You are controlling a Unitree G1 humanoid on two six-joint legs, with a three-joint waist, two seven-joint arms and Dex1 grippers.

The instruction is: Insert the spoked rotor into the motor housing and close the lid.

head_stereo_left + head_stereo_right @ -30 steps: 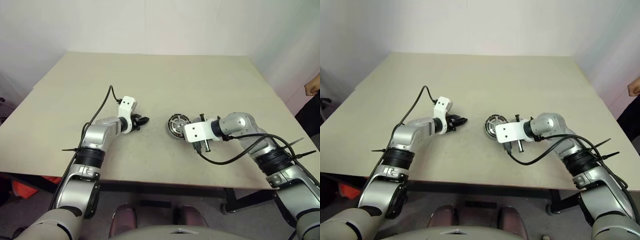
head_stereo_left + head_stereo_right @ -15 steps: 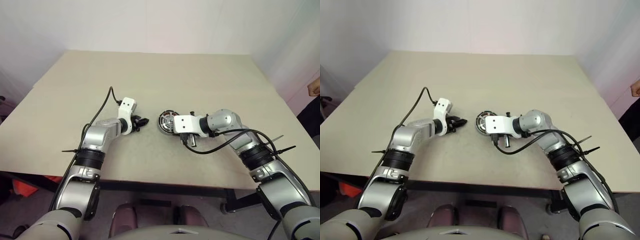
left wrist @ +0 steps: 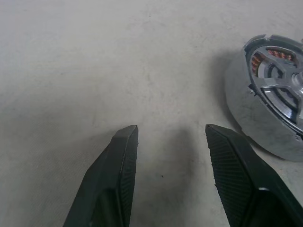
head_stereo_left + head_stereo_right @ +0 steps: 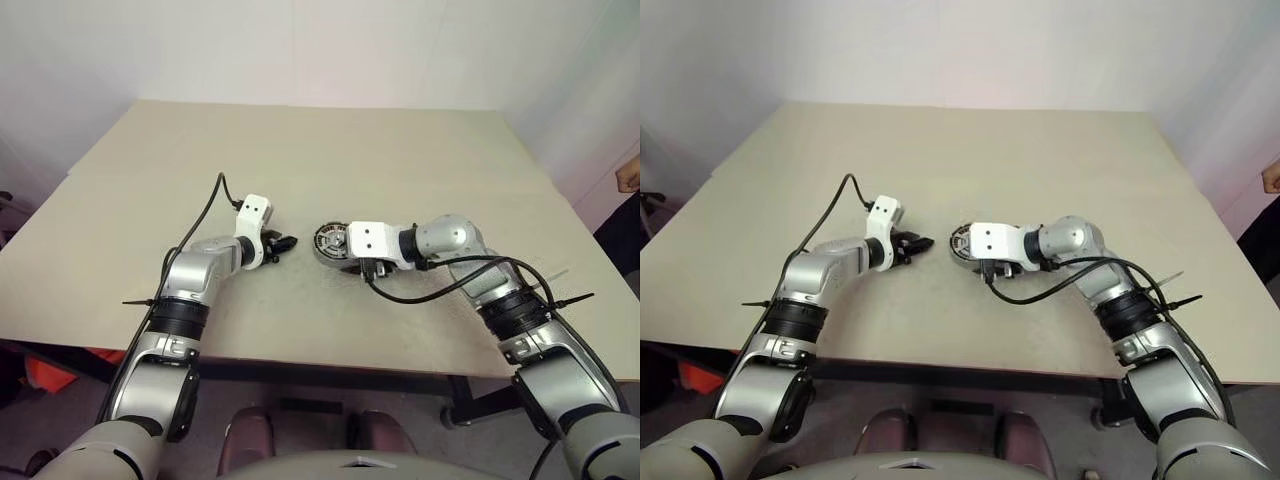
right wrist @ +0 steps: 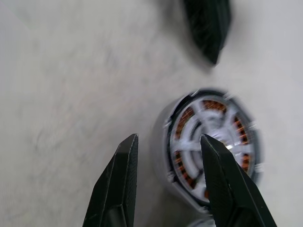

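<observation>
The motor housing (image 4: 328, 242), a squat silver ring with copper windings, rests on the table between my two grippers. The spoked rotor (image 3: 284, 85) sits inside it, silver spokes over the windings. My right gripper (image 5: 168, 139) is open right over the housing (image 5: 210, 146), with one finger across its rim and the other beside it on the table side. My left gripper (image 3: 170, 127) is open and holds nothing; it points at the housing (image 3: 265, 104) from a short gap away. One left fingertip (image 5: 208, 23) shows just beyond the housing. The lid is out of view.
The beige table (image 4: 330, 150) stretches wide behind and to both sides of the grippers. Black cables (image 4: 440, 290) trail from both wrists over the tabletop. The front edge (image 4: 330, 365) runs close below the arms.
My right arm has swung left and the housing has shifted left with it, closer to the left gripper. The right fingers have opened. The left gripper has kept still.
</observation>
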